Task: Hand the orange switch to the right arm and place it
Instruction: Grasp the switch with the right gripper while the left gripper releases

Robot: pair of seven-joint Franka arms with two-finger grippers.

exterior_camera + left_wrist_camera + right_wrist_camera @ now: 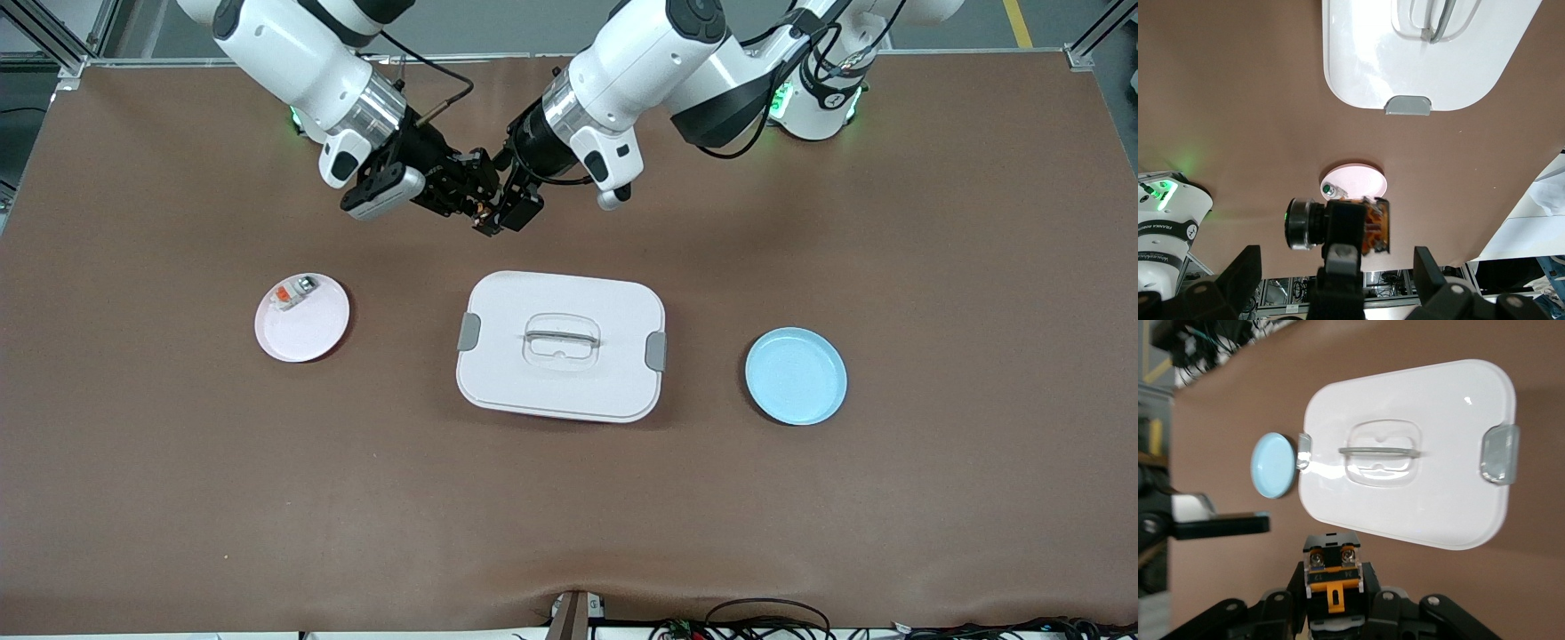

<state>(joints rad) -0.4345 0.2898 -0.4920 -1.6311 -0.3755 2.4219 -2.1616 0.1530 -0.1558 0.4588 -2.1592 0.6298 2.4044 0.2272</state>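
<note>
right gripper (474, 188) clamped on the orange switch (1332, 581) above the table (889, 498); left gripper (514, 203) released, just beside.

both arms: glossy white jointed shells w/ black bands, ribbed silver wrist collars, black cables looping off the wrists. right arm (302, 62) and left arm (640, 71) each carry a white-grey camera pod. bases glow green; "franka" lettering on one base.
</note>
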